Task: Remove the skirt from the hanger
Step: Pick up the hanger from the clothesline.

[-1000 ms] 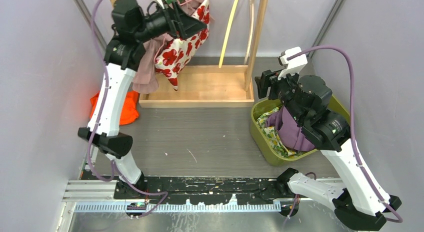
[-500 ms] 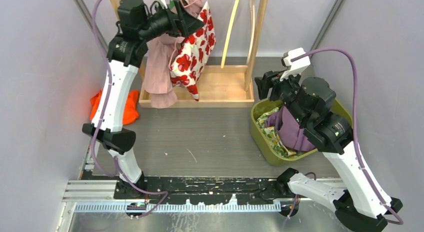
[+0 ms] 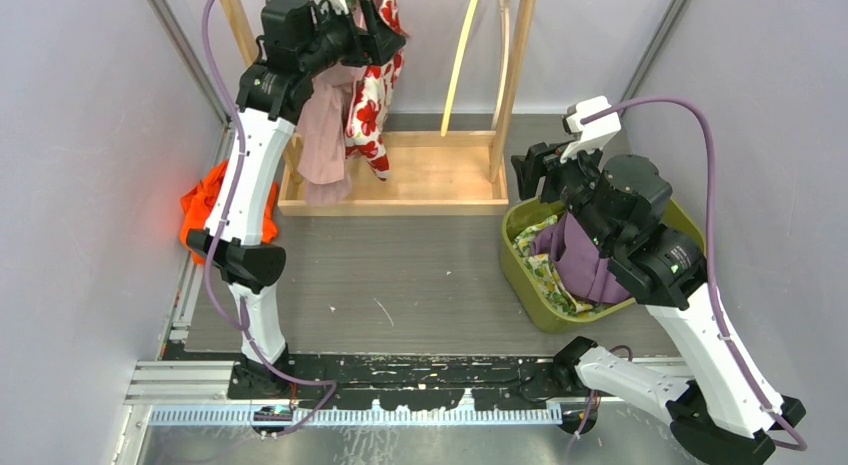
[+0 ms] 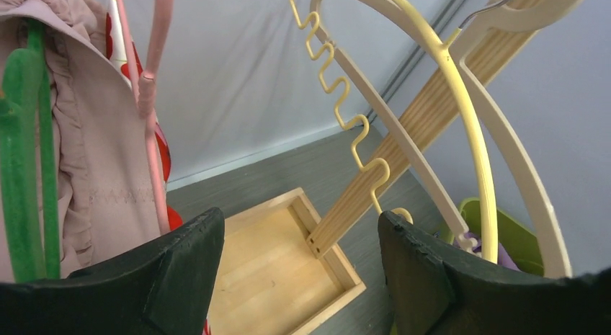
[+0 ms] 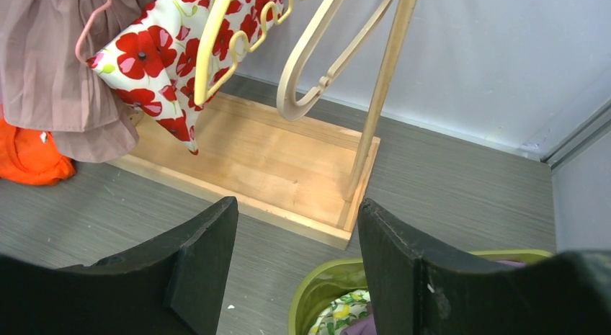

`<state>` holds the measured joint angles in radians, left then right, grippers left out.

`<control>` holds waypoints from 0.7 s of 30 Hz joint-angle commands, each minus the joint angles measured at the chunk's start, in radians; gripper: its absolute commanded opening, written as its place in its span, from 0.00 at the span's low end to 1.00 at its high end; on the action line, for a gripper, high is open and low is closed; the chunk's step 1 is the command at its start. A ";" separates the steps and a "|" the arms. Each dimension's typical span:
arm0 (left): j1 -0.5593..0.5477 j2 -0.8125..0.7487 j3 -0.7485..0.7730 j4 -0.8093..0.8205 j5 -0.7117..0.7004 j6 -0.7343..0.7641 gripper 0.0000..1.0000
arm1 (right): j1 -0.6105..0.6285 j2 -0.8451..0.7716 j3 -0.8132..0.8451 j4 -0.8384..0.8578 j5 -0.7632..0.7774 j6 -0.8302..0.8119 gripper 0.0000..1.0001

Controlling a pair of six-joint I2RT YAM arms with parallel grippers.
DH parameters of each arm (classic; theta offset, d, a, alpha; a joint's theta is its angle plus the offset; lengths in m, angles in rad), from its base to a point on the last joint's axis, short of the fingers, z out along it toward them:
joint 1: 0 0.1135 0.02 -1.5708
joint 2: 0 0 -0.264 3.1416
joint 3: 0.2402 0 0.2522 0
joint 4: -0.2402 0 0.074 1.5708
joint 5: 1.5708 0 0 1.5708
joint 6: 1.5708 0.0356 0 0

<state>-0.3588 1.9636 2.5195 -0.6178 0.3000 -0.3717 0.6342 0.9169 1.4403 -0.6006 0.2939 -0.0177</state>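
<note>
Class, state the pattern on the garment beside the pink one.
Garment: red flowers on white, clearest in right wrist view.

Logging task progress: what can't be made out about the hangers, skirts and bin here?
Top view: how the floral skirt hangs from the rack is cut off by the upper edge and covered by the left gripper.
Left wrist view: part of the green hanger runs off the left edge.
Right wrist view: much of the bin lies behind the right gripper.
</note>
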 commanded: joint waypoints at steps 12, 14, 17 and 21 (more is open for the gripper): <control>-0.058 -0.145 -0.083 0.068 -0.245 0.160 0.75 | 0.006 0.044 0.049 0.033 0.001 -0.004 0.67; -0.068 -0.150 -0.099 0.090 -0.274 0.169 0.75 | 0.005 0.045 0.055 0.031 -0.002 -0.002 0.67; -0.068 -0.127 -0.080 0.087 -0.290 0.169 0.75 | 0.006 0.045 0.060 0.029 -0.001 -0.004 0.67; -0.073 -0.073 -0.044 0.093 -0.308 0.178 0.75 | 0.005 0.050 0.067 0.020 -0.004 -0.003 0.67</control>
<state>-0.4255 1.8629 2.4271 -0.5880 0.0452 -0.2237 0.6342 0.9649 1.4570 -0.6121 0.2935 -0.0212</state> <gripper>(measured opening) 0.751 0.669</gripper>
